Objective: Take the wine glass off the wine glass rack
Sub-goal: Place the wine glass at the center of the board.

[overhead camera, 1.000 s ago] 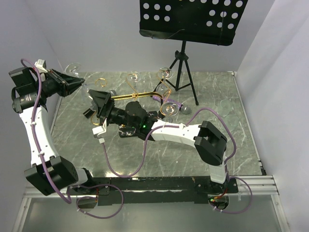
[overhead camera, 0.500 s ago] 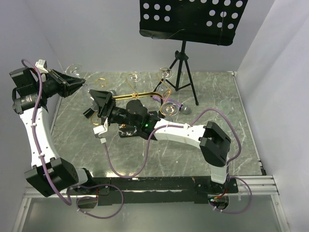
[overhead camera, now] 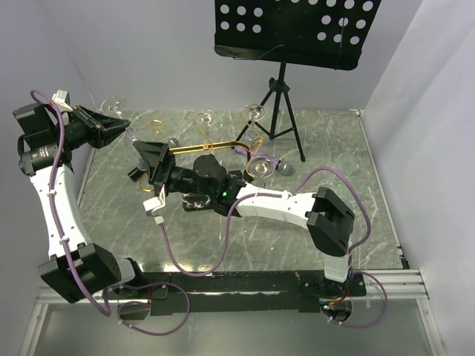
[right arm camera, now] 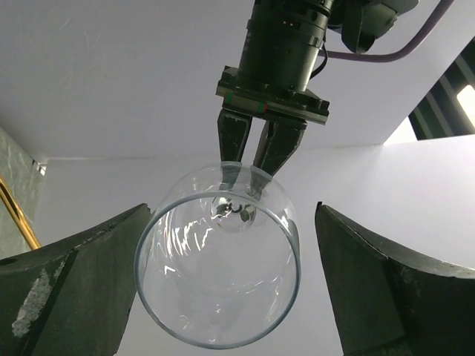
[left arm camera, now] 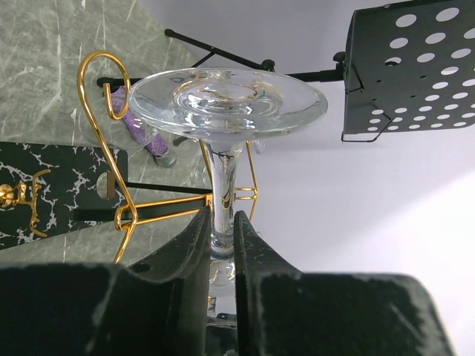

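Gold curled arms of the black-based metal wine glass rack point(overhead camera: 211, 147) stand just right of the clear stemmed wine glass point(left arm camera: 226, 104), seemingly unhooked because the left hand point(left arm camera: 221, 222) clamps its stem, while the right hand point(overhead camera: 146, 154) gapes released around the bowl, probably to take it over from the left.

Left edge: smooth white side wall point(overhead camera: 18, 74) stands close behind the left arm point(overhead camera: 56, 193); little room.
Centre: gold curled-arm metal wine glass rack point(overhead camera: 210, 146) (clear stemmed glasses point(overhead camera: 260, 166) hang on it) blocks the middle.
Right gripper point(right arm camera: 231, 215): black fingers point(right arm camera: 74, 289) spread wide around the clear wine glass point(right arm camera: 219, 274), with gaps on either side.
Rear: black perforated tripod music stand point(overhead camera: 280, 96) overhangs.
Near left: bare green marble tabletop point(overhead camera: 111, 215), open.
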You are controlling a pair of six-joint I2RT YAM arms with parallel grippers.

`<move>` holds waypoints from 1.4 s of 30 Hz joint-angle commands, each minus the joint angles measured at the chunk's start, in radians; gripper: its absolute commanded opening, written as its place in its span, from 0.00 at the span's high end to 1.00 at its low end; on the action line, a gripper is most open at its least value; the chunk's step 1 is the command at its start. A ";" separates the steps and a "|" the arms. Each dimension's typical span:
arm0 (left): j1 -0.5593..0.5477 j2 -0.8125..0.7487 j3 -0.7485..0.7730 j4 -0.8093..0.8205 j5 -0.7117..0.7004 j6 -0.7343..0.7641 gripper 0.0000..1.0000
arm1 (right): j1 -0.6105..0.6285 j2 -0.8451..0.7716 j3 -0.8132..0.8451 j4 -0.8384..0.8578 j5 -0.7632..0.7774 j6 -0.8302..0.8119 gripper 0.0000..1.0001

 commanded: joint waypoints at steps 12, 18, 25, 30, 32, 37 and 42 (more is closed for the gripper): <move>0.003 -0.044 0.023 0.019 -0.009 -0.007 0.99 | 0.009 -0.007 0.071 -0.016 -0.036 -0.020 0.20; 0.003 -0.041 0.014 0.031 -0.004 -0.013 0.99 | -0.002 -0.029 0.103 -0.080 -0.016 0.009 0.33; 0.003 -0.038 0.026 0.036 -0.014 -0.015 0.64 | -0.016 -0.035 0.116 -0.091 0.007 0.009 0.35; 0.003 -0.035 0.047 0.027 -0.014 0.005 0.42 | -0.043 -0.023 0.175 -0.123 0.035 0.008 0.38; 0.003 -0.033 0.046 0.028 -0.017 0.007 0.39 | -0.057 -0.021 0.194 -0.136 0.036 0.006 0.39; 0.006 -0.027 0.059 0.030 -0.015 0.010 0.36 | -0.079 -0.027 0.211 -0.142 0.045 -0.008 0.40; 0.033 -0.023 0.095 0.028 0.009 0.031 0.36 | -0.106 -0.070 0.194 -0.157 0.068 -0.028 0.40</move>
